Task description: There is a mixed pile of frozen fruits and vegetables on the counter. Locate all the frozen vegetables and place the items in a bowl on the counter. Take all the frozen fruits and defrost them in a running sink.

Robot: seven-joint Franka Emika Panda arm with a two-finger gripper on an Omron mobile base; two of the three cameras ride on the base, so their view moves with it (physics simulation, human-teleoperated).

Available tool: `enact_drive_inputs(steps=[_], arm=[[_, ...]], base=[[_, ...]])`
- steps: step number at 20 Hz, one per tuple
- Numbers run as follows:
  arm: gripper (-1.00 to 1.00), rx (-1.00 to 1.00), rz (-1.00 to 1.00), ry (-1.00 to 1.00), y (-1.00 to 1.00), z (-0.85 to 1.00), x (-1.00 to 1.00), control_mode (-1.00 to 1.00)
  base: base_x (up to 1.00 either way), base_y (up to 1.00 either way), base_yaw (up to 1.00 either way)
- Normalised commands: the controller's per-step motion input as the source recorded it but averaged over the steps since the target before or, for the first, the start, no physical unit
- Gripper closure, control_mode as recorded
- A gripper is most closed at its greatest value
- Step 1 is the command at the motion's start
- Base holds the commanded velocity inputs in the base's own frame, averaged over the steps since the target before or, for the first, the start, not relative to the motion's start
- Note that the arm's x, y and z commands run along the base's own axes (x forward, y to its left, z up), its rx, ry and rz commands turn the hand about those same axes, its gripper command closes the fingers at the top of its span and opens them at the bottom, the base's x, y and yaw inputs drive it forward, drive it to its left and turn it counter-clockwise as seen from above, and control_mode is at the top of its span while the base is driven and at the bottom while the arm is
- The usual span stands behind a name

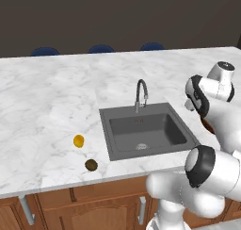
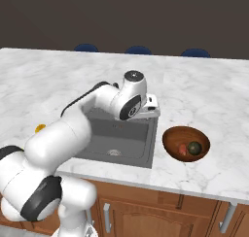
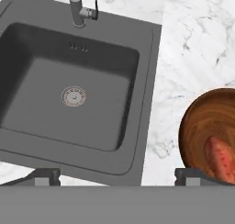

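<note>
End effector [image 3: 117, 177] jaws are spread wide and hold nothing; its two dark fingertips [image 3: 43, 177] stand far apart at the bottom of the hand view. It points straight down over the right edge of the sink [image 3: 151, 81], between the basin and the bowl [image 3: 202, 122].

Arm [image 2: 73, 129] pose: it rises from the base, bends at the elbow and reaches forward over the sink, with the wrist [image 2: 131, 97] high above the basin's right side.

Sink: a dark grey square basin with a round drain [image 3: 73, 96] and a curved faucet [image 1: 141, 94] at its back edge.

Bowl: sits on the white marble surface [image 2: 204, 90] just right of the sink. A red-orange piece [image 2: 183, 150] and a dark green ball [image 2: 194, 147] lie inside it, side by side.

Left of the sink, a yellow-orange ball [image 1: 78, 140] and an olive-brown ball [image 1: 91, 165] rest on the surface, near each other but apart.
</note>
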Motion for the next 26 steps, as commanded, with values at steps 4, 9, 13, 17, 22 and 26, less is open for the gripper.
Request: enact_drive_inputs(steps=[4,9,13,17,22,26], arm=[[-1.00,0.10,-0.01,-0.03,0.78,0.17,-0.14,-1.00],[-1.00,0.09,0.00,0.03,0.58,0.01,-0.26,-1.00],[-1.00,0.00,0.00,0.02,0.75,-0.09,-0.16,-1.00],[-1.00,0.00,0.00,0.03,0.92,-0.01,-0.19,-1.00],[-1.00,0.00,0.05,0.11,0.97,0.01,-0.05,-1.00],[-1.00,0.00,0.10,0.09,0.97,0.00,-0.07,-1.00]], base=[[0.00,0.00,0.00],[0.00,0.00,0.00],[0.00,0.00,0.00],[0.00,0.00,0.00],[0.00,0.00,0.00],[0.00,0.00,0.00]])
